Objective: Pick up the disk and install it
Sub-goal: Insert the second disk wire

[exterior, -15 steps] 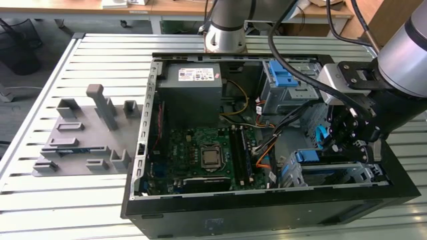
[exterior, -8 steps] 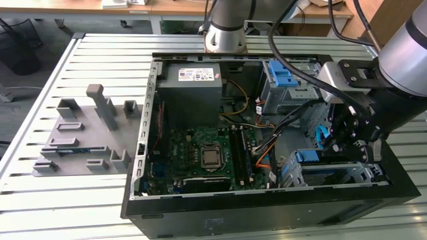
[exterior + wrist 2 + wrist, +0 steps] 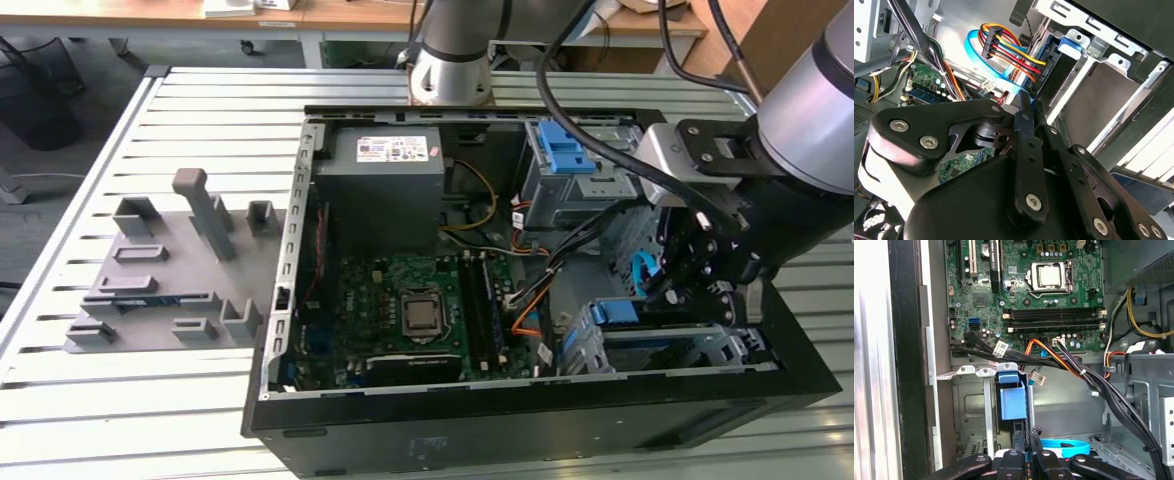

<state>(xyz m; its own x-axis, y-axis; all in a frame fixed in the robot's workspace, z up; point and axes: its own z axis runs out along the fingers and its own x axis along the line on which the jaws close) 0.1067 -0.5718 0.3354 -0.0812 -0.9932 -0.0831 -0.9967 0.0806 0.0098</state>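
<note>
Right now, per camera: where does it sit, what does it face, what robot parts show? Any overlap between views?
Exterior view: off the arm, above the open computer case; arm and gripper at the exterior view's right.
Second wrist view: on the wrist, facing along the gripper toward the drive cage and colored cables.
First wrist view: on the wrist, facing the motherboard and blue carrier; gripper.
Shared: both wrist views show the gripper linkages; exterior and first wrist views share the motherboard.

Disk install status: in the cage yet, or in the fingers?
Looks done: the disk, going by its blue carrier, sits in the drive cage inside the case. In hand: most likely something thin; the gripper is right at that carrier with its fingers nearly shut. Left: I cannot tell whether the disk is fully seated.
</note>
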